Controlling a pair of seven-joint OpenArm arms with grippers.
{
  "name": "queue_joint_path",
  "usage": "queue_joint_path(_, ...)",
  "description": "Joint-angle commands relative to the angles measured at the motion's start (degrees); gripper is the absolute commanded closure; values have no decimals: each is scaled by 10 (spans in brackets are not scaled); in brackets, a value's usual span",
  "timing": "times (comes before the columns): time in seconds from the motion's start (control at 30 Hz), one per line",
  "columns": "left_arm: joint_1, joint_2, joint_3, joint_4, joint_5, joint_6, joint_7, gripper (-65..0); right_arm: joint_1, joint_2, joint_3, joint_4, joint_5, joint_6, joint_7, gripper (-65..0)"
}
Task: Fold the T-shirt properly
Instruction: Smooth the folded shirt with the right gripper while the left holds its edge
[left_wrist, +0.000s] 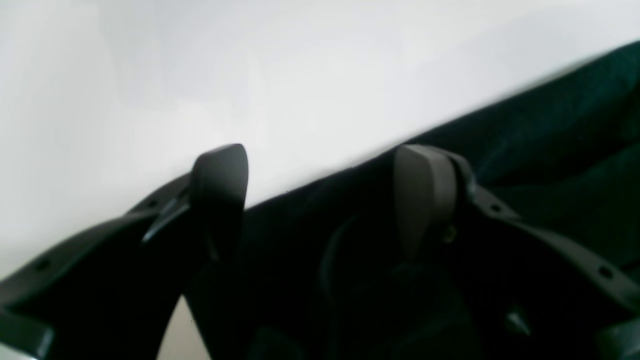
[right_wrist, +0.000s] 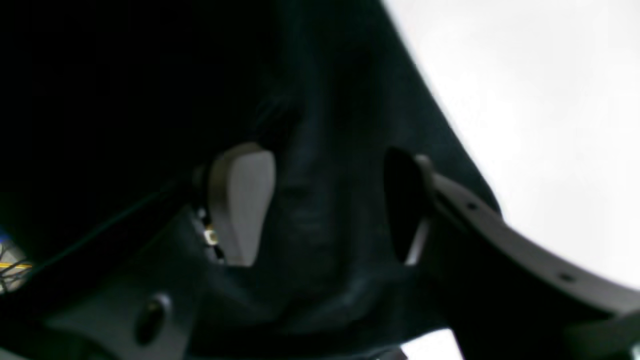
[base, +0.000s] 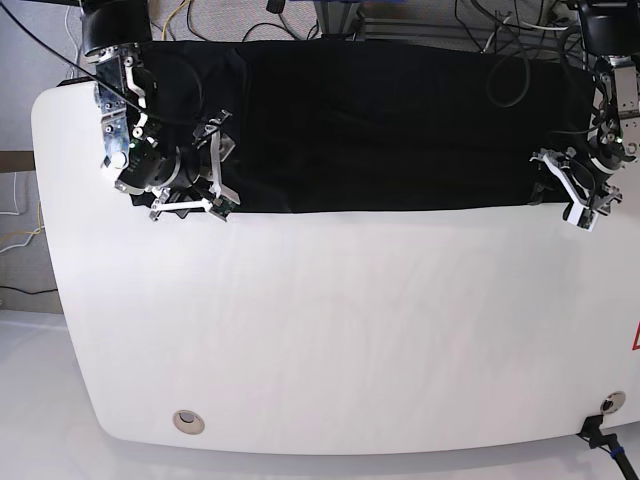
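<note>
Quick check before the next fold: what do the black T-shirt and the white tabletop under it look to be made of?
The black T-shirt looks like soft matte fabric, probably knit cotton: it lies in a limp band with shallow wrinkles and gives no shine. The white tabletop looks like a hard, smooth board, perhaps laminate or painted: flat, rounded corners, faint sheen. Neither material is certain from looks alone.

A robotics lab: white table (base: 330, 330) with cables (base: 420, 20) behind.
</note>
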Motion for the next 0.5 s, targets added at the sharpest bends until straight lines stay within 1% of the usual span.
queue_joint_path(0.0,-7,-13,-5,9,-7,0,-11,-407,7,-13,4,6,-42,-1,15,-323)
queue_joint_path(0.07,-7,-13,-5,9,-7,0,-11,-407,7,-33,4,6,-68,-1,15,-303)
queue_joint_path(0.2,-7,-13,-5,9,-7,0,-11,-407,-13,-57,3,10,-68,-1,15,-300)
queue_joint_path(0.3,-7,-14,-5,9,-7,0,-11,-407,-44,-75,2,24,-68,-1,15,-302)
queue_joint_path(0.37,-7,-14,-5,9,-7,0,-11,-407,-63,-84,-18,45,-67,-1,14,-303)
queue_joint_path(0.43,-7,-14,-5,9,-7,0,-11,-407,-75,-86,-58,59,-67,-1,11,-304)
queue_joint_path(0.47,-7,-14,-5,9,-7,0,-11,-407,-80,-87,-74,64,-66,-1,-3,-304)
